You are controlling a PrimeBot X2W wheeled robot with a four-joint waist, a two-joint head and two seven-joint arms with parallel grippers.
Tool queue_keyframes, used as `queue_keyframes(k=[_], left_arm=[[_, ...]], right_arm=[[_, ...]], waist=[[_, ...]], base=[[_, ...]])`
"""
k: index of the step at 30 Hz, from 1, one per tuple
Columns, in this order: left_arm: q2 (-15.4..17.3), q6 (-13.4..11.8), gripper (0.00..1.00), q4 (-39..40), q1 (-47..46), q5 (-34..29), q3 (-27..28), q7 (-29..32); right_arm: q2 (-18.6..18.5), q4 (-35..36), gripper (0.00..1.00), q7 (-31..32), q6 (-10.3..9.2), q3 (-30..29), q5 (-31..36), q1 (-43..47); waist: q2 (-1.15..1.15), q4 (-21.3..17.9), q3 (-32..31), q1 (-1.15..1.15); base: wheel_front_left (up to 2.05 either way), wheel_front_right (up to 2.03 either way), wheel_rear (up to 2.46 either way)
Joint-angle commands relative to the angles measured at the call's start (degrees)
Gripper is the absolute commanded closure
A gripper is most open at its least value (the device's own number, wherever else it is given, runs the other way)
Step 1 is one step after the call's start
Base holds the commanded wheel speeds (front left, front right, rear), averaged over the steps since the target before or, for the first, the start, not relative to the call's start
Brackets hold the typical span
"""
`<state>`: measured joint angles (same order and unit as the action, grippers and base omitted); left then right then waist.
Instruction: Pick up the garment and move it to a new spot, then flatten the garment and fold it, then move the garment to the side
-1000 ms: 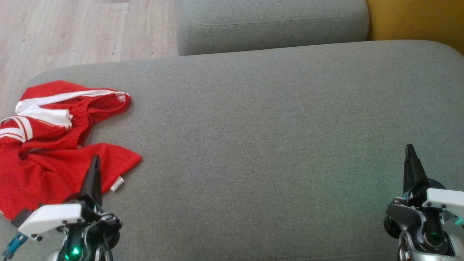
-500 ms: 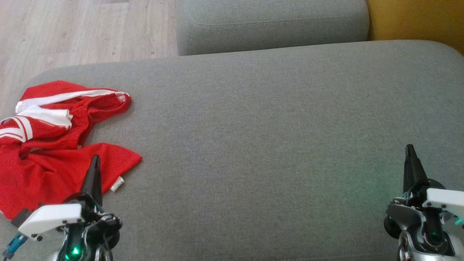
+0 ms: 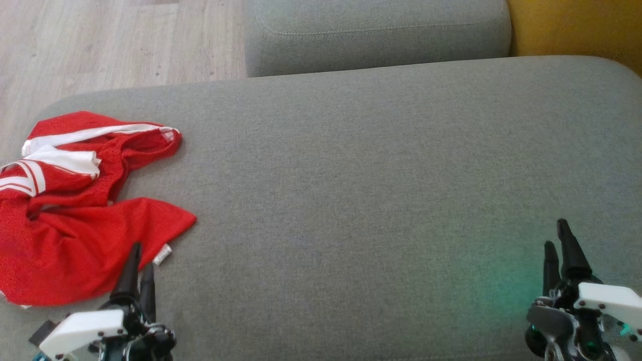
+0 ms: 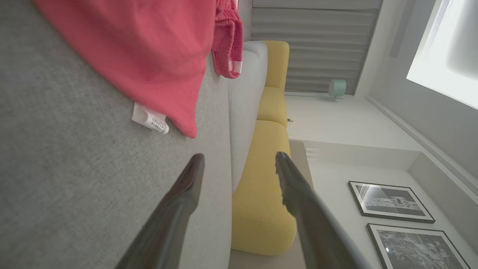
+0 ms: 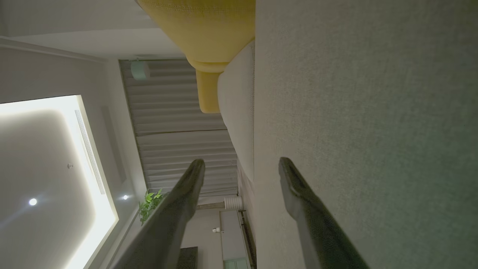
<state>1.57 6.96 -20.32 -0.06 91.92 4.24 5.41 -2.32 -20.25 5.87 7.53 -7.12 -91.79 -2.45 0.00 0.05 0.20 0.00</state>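
The red jersey [image 3: 75, 235] is lying crumpled at frame left on the sofa seat [image 3: 351, 175]. The left pincer [image 3: 142, 255] is gaping wide near it, ready to grab; the right pincer [image 3: 555, 233] is gaping empty.

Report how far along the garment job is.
Done: nothing; the red garment lies crumpled at the left end of the grey cushion. In hand: the left gripper, open and empty, sits by its near hem; the right gripper is open over bare cushion. Left: pick up, move, flatten, fold, set aside.
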Motion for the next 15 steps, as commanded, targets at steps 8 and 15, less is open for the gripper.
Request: queue_keyframes(k=[8,15], left_arm=[[0.62,0.11,0.0,3.48,-3.15,0.87,-0.38,-1.64],[0.66,0.14,0.0,4.93,-3.46,-0.11,-0.89,-2.82]], right_arm=[[-0.18,3.06,0.0,-1.73,0.0,2.41,-0.77,-3.39],[-0.2,4.36,0.0,-2.11,-0.01,4.1,-1.44,-3.94]], waist=[[0.0,0.1,0.02,0.0],[0.0,0.19,0.01,0.0]], base=[[0.0,0.0,0.0],[0.0,0.0,0.0]])
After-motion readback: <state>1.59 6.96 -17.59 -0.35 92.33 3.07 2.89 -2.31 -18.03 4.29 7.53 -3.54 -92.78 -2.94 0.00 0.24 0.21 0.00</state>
